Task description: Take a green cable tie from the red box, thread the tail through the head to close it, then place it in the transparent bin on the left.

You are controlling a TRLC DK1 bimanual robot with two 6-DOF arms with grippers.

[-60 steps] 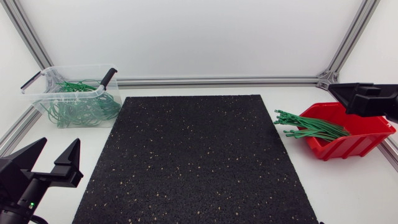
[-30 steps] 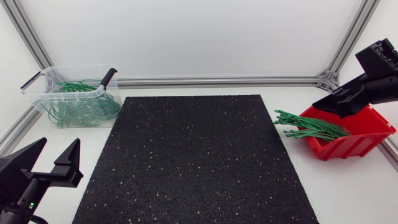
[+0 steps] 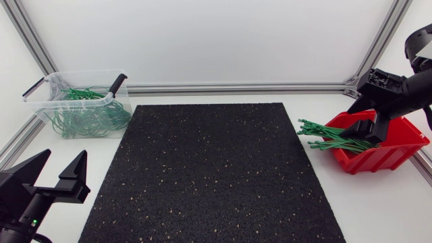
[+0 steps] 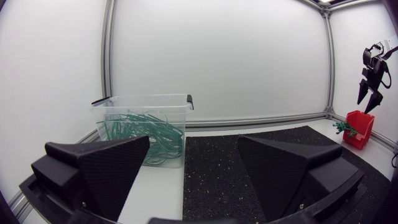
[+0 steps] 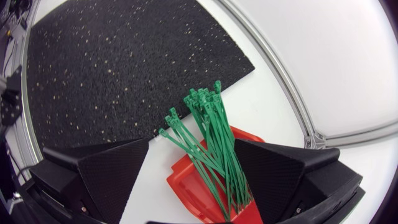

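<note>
**Both arms empty-handed**

At 8 o'clock our left gripper (image 3: 65, 156) sits wide open, holding nothing. The transparent bin (image 3: 40, 111) at 10 o'clock has looped ties (image 3: 88, 118) inside. At 3 o'clock the green cable ties (image 3: 334, 140) lie in the red box (image 3: 398, 152), heads overhanging its edge. Our right gripper (image 3: 352, 121) hovers over them, fingers spread, empty.

The right tool (image 3: 366, 131), fingers spread, hangs over green cable ties (image 3: 331, 140) spilling from the red box (image 3: 393, 155); the left tool (image 3: 54, 170), likewise spread, sits at the surface's (image 3: 378, 206) near left corner.

bin (image 3: 81, 72) left of mat (image 3: 209, 172), box (image 3: 398, 154) right
</note>
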